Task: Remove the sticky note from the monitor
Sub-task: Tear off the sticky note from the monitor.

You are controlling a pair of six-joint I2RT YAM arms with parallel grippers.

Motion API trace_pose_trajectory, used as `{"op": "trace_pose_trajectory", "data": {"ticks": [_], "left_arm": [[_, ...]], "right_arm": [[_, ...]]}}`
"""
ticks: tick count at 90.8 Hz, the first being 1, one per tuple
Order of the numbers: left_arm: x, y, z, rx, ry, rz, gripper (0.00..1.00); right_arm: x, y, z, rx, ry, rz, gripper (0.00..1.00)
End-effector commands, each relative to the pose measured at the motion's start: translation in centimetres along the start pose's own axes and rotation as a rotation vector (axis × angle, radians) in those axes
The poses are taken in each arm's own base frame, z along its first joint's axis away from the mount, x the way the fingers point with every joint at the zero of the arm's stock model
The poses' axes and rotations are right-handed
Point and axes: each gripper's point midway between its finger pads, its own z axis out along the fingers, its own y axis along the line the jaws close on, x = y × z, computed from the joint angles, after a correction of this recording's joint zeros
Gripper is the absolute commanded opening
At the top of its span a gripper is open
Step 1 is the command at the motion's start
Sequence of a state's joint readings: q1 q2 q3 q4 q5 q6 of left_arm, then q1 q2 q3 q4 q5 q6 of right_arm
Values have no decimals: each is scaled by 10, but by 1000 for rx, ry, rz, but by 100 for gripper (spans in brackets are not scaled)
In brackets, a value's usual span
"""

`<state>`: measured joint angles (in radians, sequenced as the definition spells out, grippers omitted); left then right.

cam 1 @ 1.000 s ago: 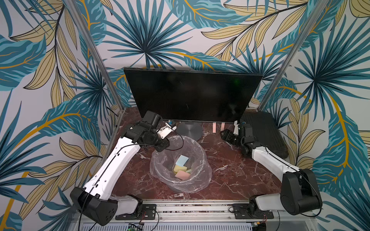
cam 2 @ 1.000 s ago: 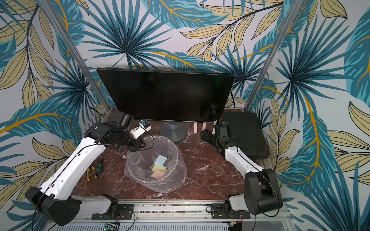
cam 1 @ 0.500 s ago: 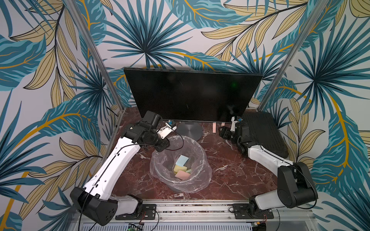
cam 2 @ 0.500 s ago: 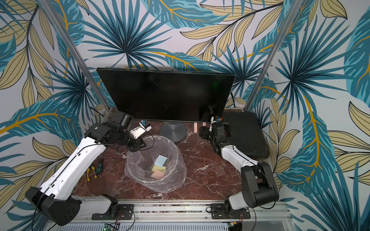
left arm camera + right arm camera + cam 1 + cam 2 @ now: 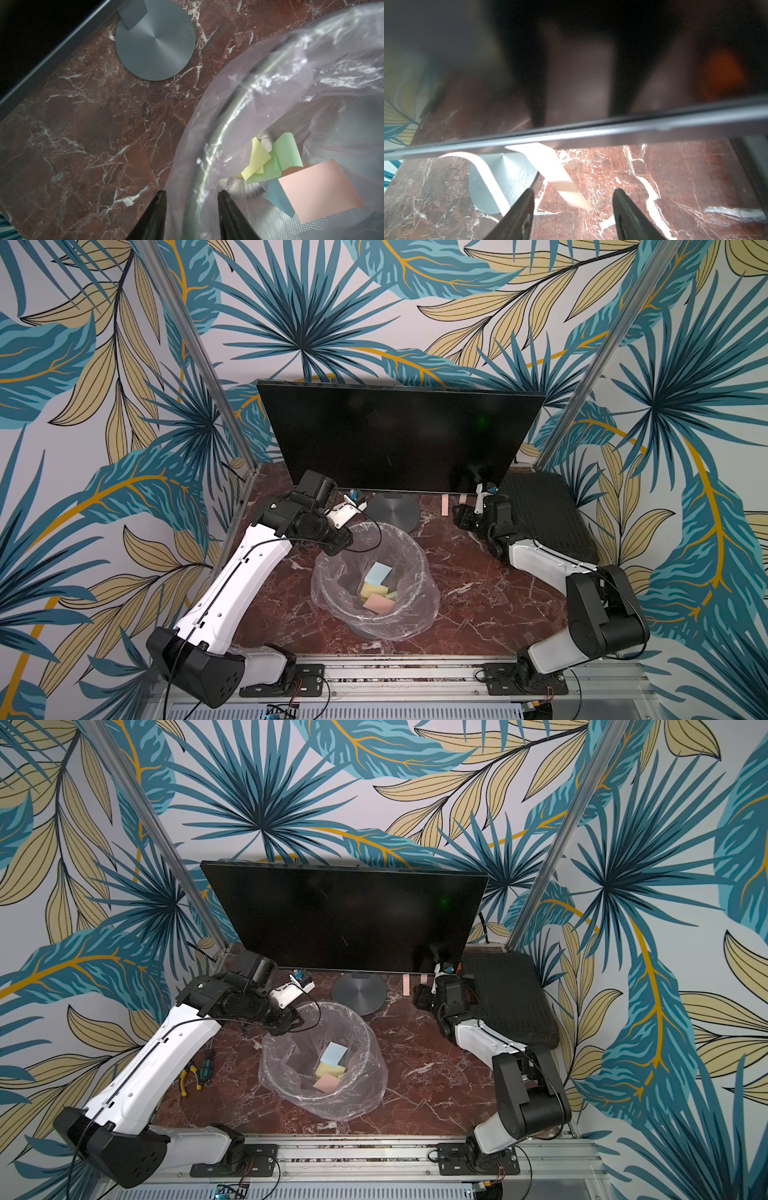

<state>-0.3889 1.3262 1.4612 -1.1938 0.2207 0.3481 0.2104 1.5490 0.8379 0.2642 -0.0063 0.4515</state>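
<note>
The monitor (image 5: 399, 435) (image 5: 349, 919) stands at the back on a round grey base (image 5: 392, 510). Two pink sticky notes hang from its lower bezel (image 5: 633, 131). One sticky note (image 5: 558, 176) (image 5: 445, 505) dangles with its tip between the fingers of my right gripper (image 5: 573, 199) (image 5: 459, 516), which is open and not touching it. The other note (image 5: 483, 172) curls off to one side. My left gripper (image 5: 192, 196) (image 5: 345, 541) hangs part open over the rim (image 5: 234, 116) of a bag-lined bin.
The bin (image 5: 415, 556) (image 5: 365, 1036) sits mid-table and holds several loose sticky notes (image 5: 376, 585). A black ribbed case (image 5: 540, 514) lies behind my right arm. Hand tools (image 5: 195, 1077) lie under my left arm on the red marble table.
My right gripper has moved left and closer to the monitor's lower edge, up to the hanging pink notes, and its jaws have narrowed a little. The left arm has not moved.
</note>
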Motion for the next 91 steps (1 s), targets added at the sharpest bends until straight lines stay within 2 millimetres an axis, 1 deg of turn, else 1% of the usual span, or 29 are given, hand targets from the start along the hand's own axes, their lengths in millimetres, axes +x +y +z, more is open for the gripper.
{"op": "trace_pose_trajectory", "data": {"ticks": [1, 9, 37, 62, 71, 91], "left_arm": [[-2, -1, 0, 6, -7, 1, 44], [-2, 0, 0, 5, -7, 0, 44], [-3, 0, -1, 4, -8, 1, 44], [-3, 0, -1, 4, -8, 0, 44], [-3, -1, -1, 7, -6, 0, 44], [-3, -1, 0, 10, -5, -1, 44]], "right_arm": [[-7, 2, 6, 5, -21, -22, 63], [-6, 1, 7, 5, -19, -24, 63], [-13, 4, 10, 9, -30, -47, 63], [-15, 5, 12, 6, -31, -55, 62], [-14, 4, 12, 9, -28, -55, 57], [-10, 0, 9, 20, -36, -56, 39]]}}
